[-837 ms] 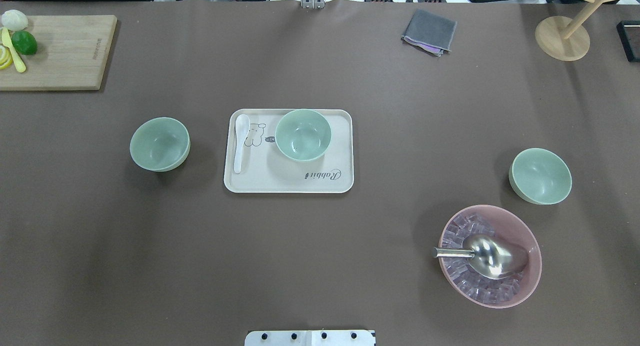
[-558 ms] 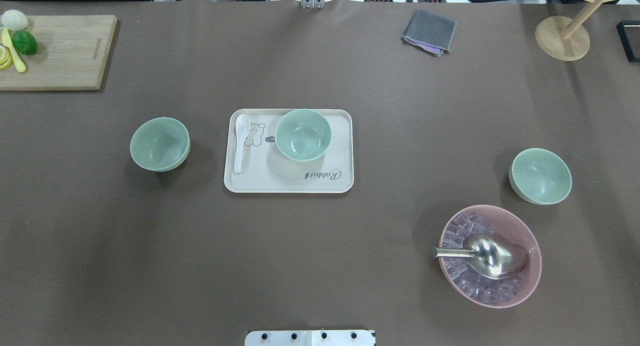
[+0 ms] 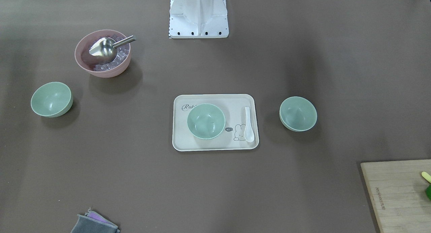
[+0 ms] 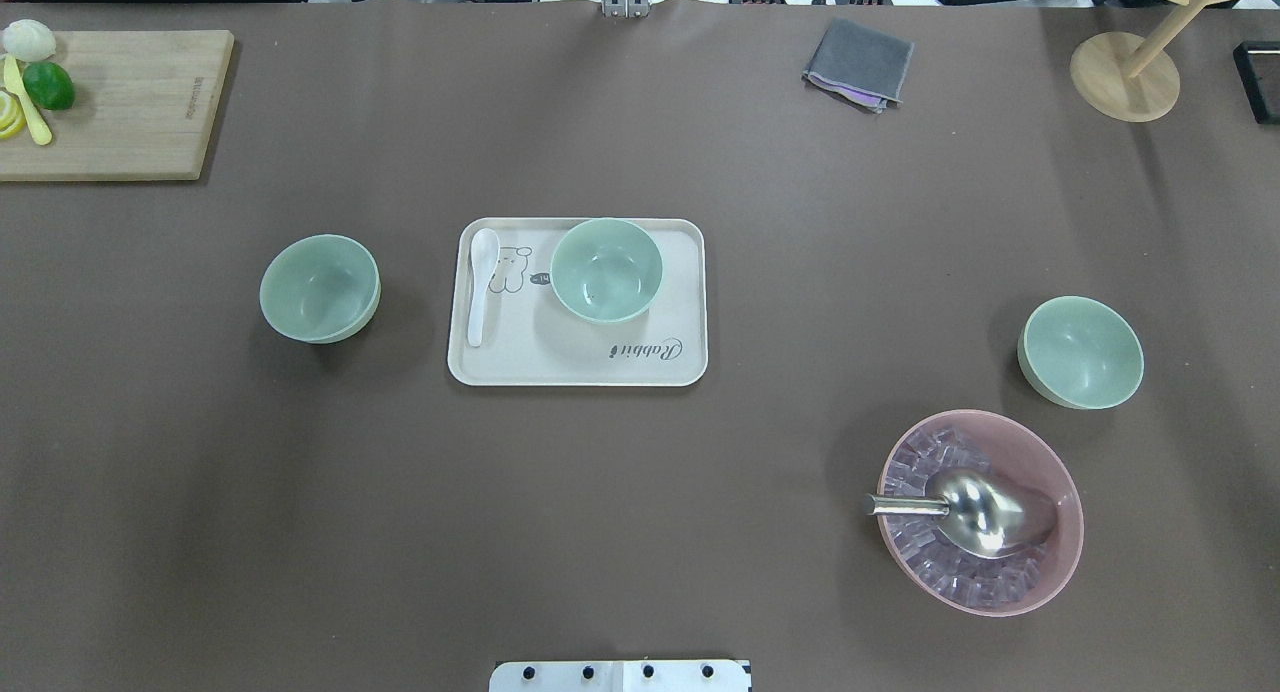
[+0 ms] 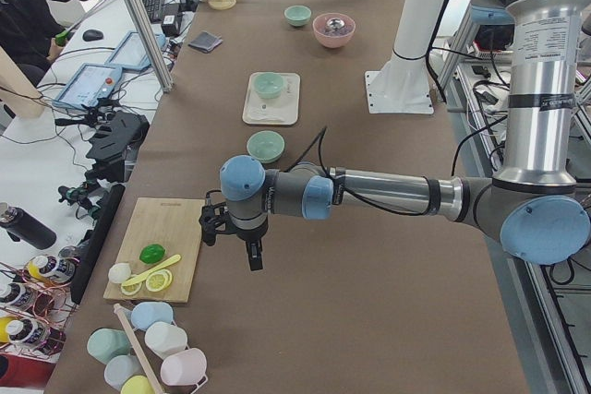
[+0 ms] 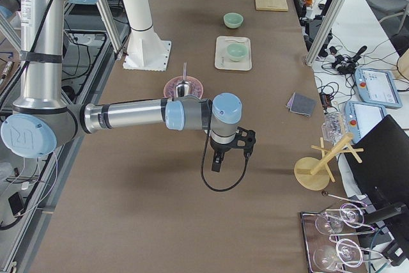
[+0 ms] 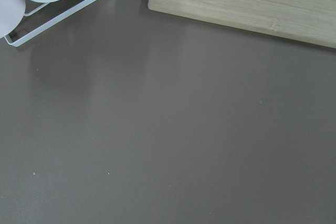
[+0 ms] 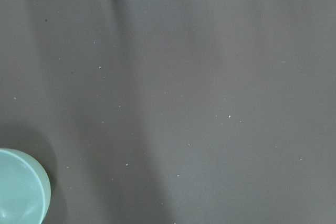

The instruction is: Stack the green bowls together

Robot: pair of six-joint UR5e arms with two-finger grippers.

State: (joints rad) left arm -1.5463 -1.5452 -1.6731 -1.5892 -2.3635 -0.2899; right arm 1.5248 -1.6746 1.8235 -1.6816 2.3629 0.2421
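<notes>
Items on your table, read left to right in the overhead view:

1. Left gripper point(image 5: 242, 244): hangs above bare table near the cutting board point(image 4: 120, 102), seen only from the side; you cannot tell how wide its fingers stand.
2. Left green bowl point(image 4: 319, 288): small, round, pale mint, matte and plain, deep-sided. It stands upright and empty on the brown table point(image 4: 640, 532), just beside the tray and apart from it.
3. Tray point(image 4: 560, 357): cream, rectangular, with a rabbit drawing. A white spoon point(image 4: 481, 282) lies along its left side.
4. Middle green bowl point(image 4: 606, 269): same make and colour as the first, upright and empty, on the tray's far half, right of the spoon.
5. Grey cloth point(image 4: 858, 62): folded, at the far edge.
6. Pink bowl point(image 4: 1045, 457): larger, holding clear cubes and a metal scoop point(image 4: 985, 512).
7. Right green bowl point(image 4: 1081, 352): identical again, upright and empty, on the table just beyond the pink bowl, well apart from the other two.
8. Right gripper point(image 6: 225, 156): hangs over open table, seen only from the side; you cannot tell its opening.
</notes>
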